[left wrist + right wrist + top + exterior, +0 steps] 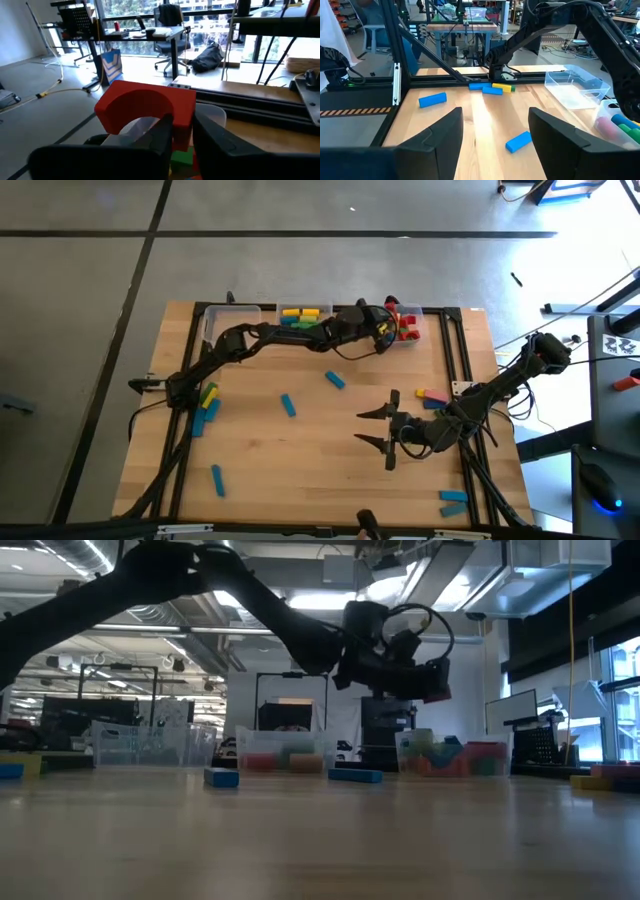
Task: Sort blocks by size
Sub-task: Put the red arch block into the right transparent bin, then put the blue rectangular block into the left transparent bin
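My left gripper (184, 132) reaches across the table's far edge and stands over the right clear bin (412, 338), which holds red blocks (405, 325). It is shut on a red arch-shaped block (145, 107). The middle bin (300, 315) holds yellow, green and blue blocks; the left bin (228, 320) looks bare. Loose blue blocks (288, 405) (334, 380) (217, 478) lie flat on the table. My right gripper (362, 428) hovers open at the right of the table, with nothing between its fingers. My left gripper has one end of the red arch block (183, 116) between its two fingers, and the rest of the block juts out to one side past a finger (162, 131). The fingers reach nearly level toward the table's right side. The block is lifted clear above the bin's blocks.
A yellow, green and blue cluster (208, 398) lies by the left arm's base. A pink and yellow pair (432, 395) and two blue blocks (452, 502) lie at the right. A black frame rail (455, 350) runs along the table's edges.
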Motion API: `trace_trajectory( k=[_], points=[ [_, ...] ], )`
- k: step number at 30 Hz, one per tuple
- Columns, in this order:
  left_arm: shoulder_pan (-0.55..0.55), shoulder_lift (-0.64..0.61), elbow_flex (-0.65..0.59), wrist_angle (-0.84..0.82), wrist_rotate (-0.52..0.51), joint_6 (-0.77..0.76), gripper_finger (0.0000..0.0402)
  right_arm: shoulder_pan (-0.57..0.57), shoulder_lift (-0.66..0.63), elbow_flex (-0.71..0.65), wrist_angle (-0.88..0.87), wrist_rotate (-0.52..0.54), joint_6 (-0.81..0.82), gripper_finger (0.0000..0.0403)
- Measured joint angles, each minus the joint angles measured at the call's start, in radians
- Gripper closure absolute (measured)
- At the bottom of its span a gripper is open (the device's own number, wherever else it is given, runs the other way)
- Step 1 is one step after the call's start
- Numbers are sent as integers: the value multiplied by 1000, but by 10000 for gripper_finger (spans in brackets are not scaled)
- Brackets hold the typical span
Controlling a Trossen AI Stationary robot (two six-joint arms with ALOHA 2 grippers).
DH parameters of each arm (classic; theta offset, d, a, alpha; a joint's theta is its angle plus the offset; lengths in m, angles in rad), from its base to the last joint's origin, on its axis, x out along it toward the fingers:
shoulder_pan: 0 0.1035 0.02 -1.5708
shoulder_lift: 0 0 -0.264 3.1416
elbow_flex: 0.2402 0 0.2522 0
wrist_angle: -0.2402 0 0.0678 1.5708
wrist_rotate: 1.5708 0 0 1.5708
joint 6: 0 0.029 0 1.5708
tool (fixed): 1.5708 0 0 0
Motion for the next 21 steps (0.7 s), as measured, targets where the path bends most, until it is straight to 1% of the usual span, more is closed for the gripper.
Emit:
trace_trajectory(
  k=[6, 9, 12, 18, 21],
  points=[
    [-2, -3, 0, -28, -12, 1, 260, 0, 0, 0, -1, 2, 0, 182],
    [-15, -27, 0, -102, -15, -20, 235, 0, 0, 0, -8, 7, -1, 182],
    [-34, -71, 0, -189, -12, -12, 226, 0, 0, 0, -15, 7, -1, 182],
    [-45, -189, -1, -399, -16, 45, 224, 1, 0, 0, -20, 7, -1, 182],
    [-40, -244, -1, -504, -72, 56, 224, 1, 0, 0, -24, 6, 3, 182]
  ],
)
